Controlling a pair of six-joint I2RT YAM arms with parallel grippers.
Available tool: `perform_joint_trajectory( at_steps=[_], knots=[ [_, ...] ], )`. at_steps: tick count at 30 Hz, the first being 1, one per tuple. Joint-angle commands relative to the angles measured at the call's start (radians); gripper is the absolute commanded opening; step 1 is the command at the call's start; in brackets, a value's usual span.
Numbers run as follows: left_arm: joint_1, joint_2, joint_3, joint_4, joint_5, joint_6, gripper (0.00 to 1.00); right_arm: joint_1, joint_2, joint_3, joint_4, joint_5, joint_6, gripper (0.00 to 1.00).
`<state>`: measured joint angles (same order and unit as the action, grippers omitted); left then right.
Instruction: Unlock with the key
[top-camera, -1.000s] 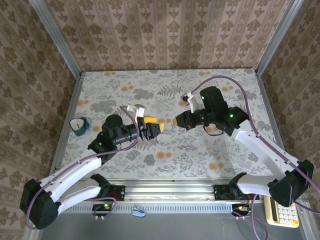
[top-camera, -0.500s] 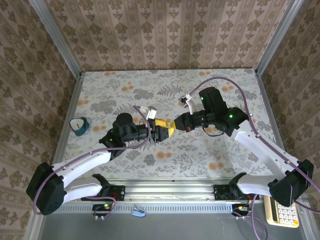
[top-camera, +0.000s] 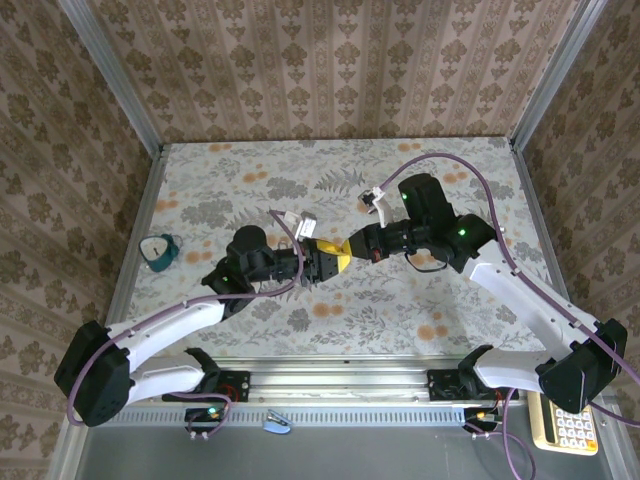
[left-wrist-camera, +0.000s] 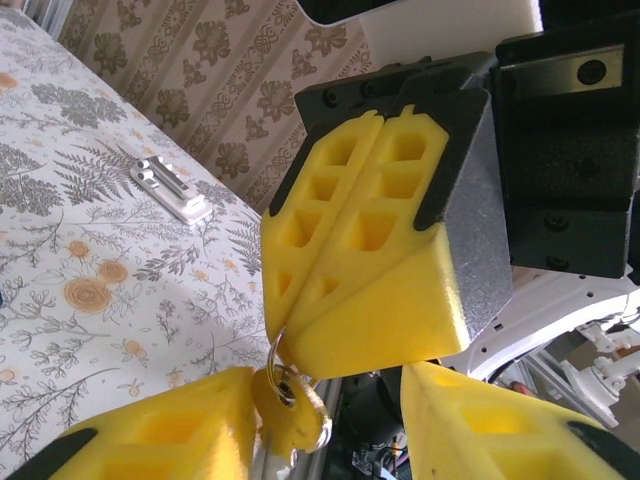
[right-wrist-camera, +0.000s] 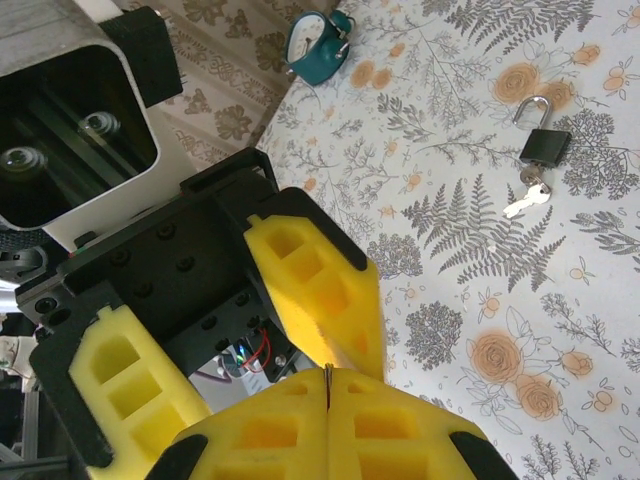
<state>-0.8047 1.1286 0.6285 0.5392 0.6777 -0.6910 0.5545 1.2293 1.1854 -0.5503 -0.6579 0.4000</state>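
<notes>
1. Overhead, the two arms meet above the middle of the floral table (top-camera: 450, 310). The left end effector (top-camera: 328, 262) and the right end effector (top-camera: 351, 248) point tip to tip, almost touching. A teal alarm clock (top-camera: 158, 250) sits near the table's left edge, well apart from them.
2. Next, in the left wrist view, the right end effector's yellow fingers (left-wrist-camera: 400, 260) are pressed together. A metal key ring (left-wrist-camera: 285, 375) hangs out at their tip, carrying a yellowish piece too blurred to name. The left end effector's own fingers stand apart on either side of it. The ring is just beside the left-hand one, and I cannot tell whether they touch.
3. Last, in the right wrist view, that end effector's own fingers are clamped on a thin metal edge at their seam. The left end effector's fingers are spread wide opposite. On the table beyond, a black padlock (right-wrist-camera: 545, 145) lies flat with a silver key (right-wrist-camera: 525, 200) at its base.
</notes>
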Motion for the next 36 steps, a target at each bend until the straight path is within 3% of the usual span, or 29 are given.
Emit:
perform_joint_trajectory(
  at_steps=[1, 18, 26, 30, 34, 36],
  knots=[
    [-0.007, -0.015, 0.011, 0.037, 0.016, -0.006, 0.40, -0.008, -0.019, 0.034, -0.006, 0.030, 0.017, 0.00],
    [0.000, -0.039, -0.010, -0.029, -0.018, 0.009, 0.35, -0.015, -0.030, 0.037, -0.011, 0.036, 0.013, 0.00],
    [0.007, -0.061, -0.014, -0.073, -0.027, 0.018, 0.15, -0.015, -0.028, 0.037, -0.014, 0.031, 0.010, 0.00],
    [0.014, -0.083, -0.018, -0.111, -0.027, 0.022, 0.15, -0.018, -0.031, 0.035, -0.022, 0.032, 0.001, 0.00],
    [0.019, -0.108, -0.017, -0.157, -0.063, 0.037, 0.06, -0.024, -0.031, 0.020, -0.012, 0.027, 0.001, 0.00],
    [0.020, -0.118, -0.011, -0.182, -0.068, 0.046, 0.03, -0.028, -0.033, 0.006, 0.004, 0.019, 0.006, 0.06]
  ],
)
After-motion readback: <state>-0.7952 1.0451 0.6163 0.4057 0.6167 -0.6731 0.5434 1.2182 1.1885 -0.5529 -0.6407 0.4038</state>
